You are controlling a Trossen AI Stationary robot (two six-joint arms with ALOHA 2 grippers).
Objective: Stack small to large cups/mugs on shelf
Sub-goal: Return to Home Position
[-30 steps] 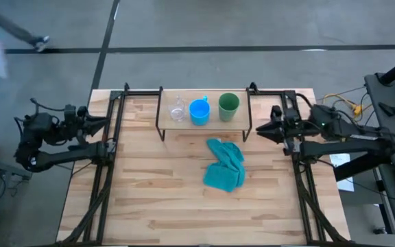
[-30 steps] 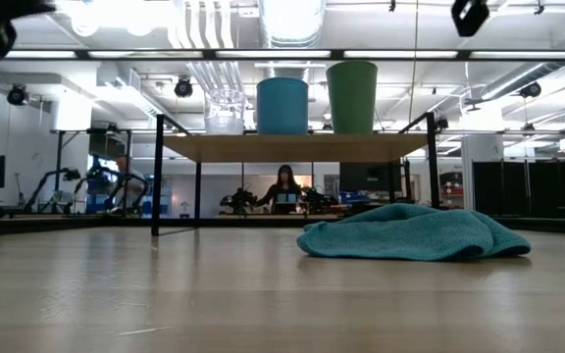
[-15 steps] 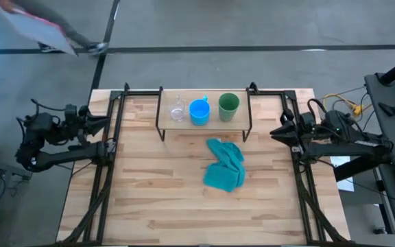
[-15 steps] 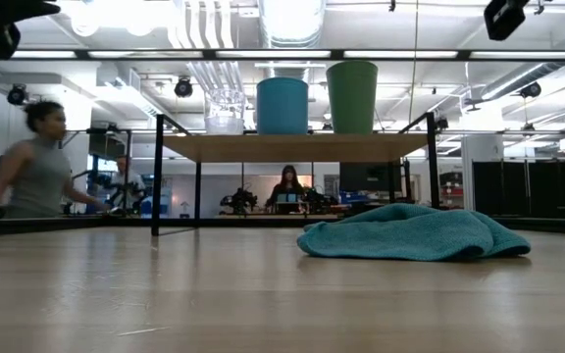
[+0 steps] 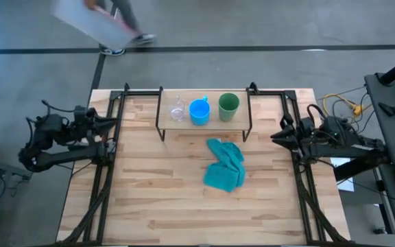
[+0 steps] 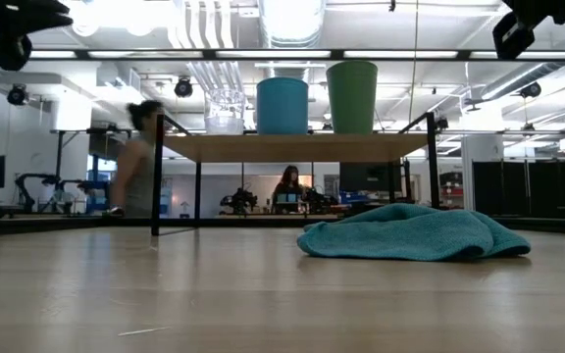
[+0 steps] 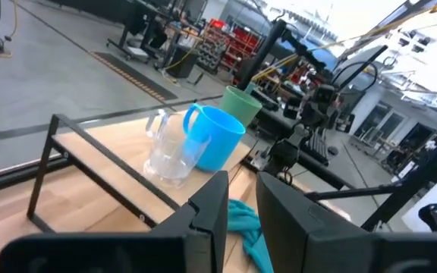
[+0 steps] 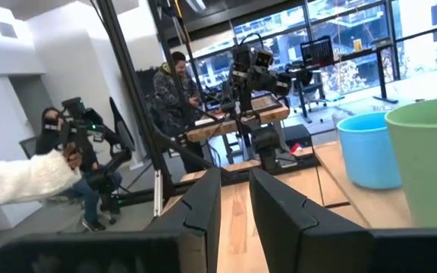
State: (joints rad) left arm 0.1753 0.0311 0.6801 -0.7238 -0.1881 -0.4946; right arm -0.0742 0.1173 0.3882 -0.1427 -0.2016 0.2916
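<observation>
On the shelf point(image 5: 204, 122), by the table's far edge, three cups stand side by side on their bases. The clear glass cup point(image 5: 177, 110) is on the left, the blue mug point(image 5: 199, 112) in the middle, the green cup point(image 5: 228, 106) on the right. The low view shows the glass cup point(image 6: 225, 110), blue mug point(image 6: 282, 105) and green cup point(image 6: 352, 96) upright on the board point(image 6: 292, 147). My left gripper point(image 5: 112, 123) hovers at the table's left edge, slightly open. My right gripper point(image 5: 274, 136) hovers at the right edge, slightly open. Both point toward the shelf.
A crumpled teal cloth point(image 5: 225, 165) lies on the table in front of the shelf, right of centre. Black frame rails point(image 5: 105, 171) run along the table's left and right sides. A person point(image 6: 140, 162) walks past beyond the far edge.
My right gripper has drawn back from the shelf's right end toward the table's right edge. The cups and cloth have stayed in place. A person has walked across behind the table.
</observation>
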